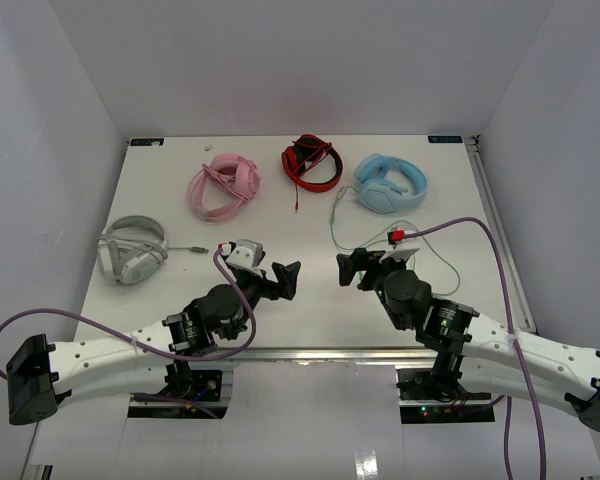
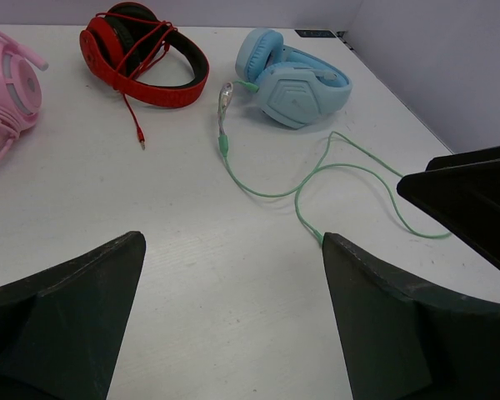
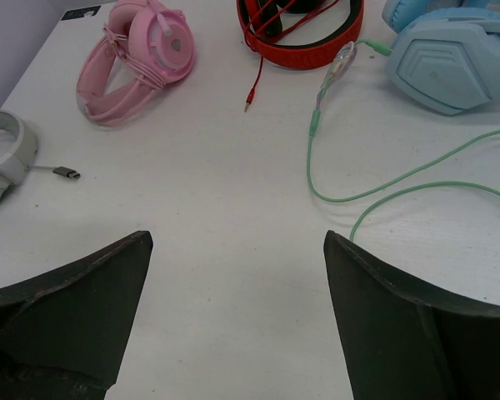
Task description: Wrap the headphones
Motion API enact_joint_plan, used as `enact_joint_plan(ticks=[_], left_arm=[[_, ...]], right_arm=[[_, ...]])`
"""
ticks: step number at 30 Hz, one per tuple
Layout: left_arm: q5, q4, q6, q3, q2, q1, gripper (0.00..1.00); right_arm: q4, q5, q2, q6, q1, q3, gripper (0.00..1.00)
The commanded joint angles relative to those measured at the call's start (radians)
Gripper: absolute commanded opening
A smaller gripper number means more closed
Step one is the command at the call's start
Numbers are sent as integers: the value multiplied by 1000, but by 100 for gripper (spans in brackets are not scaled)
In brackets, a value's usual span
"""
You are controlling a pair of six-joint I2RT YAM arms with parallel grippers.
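In the right wrist view the headphones [image 3: 450, 58] are cut off by the upper right edge. They lie flat at the far right of the table [image 1: 280, 225], long axis about left to right. The cable [image 2: 317, 171] trails in loose loops toward the right arm, and I cannot make out its end. The left gripper [image 1: 289, 280] and the right gripper [image 1: 346, 272] both stand wide apart and hold nothing

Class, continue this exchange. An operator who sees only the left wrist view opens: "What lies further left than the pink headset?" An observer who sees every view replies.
Observer: A grey-white headset lies there, out of your frame.
Operator: Where does the green cable of the headphones run behind the right gripper?
Observer: It curves on beside the right arm; I cannot make out its end.
Operator: Is that gripper open?
Observer: Yes, its fingers are wide apart, with nothing between them.
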Motion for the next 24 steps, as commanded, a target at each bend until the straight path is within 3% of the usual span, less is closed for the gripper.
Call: enact_joint_plan(ticks=[1, 11, 18, 21, 24], left_arm=[[3, 16, 6, -1, -8, -1, 98], [-1, -5, -4, 11, 1, -1, 98], [-47, 0, -3, -9, -40, -1, 98], [-52, 5, -7, -17, -52, -1, 98], [-58, 7, -9, -16, -48, -1, 98]], right_arm=[[19, 59, -18, 38, 3, 17, 90], [9, 84, -12, 49, 3, 23, 90], [-47, 306, 39, -47, -19, 139, 90], [-141, 207, 61, 23, -138, 227, 92], [-170, 53, 111, 76, -333, 279, 95]])
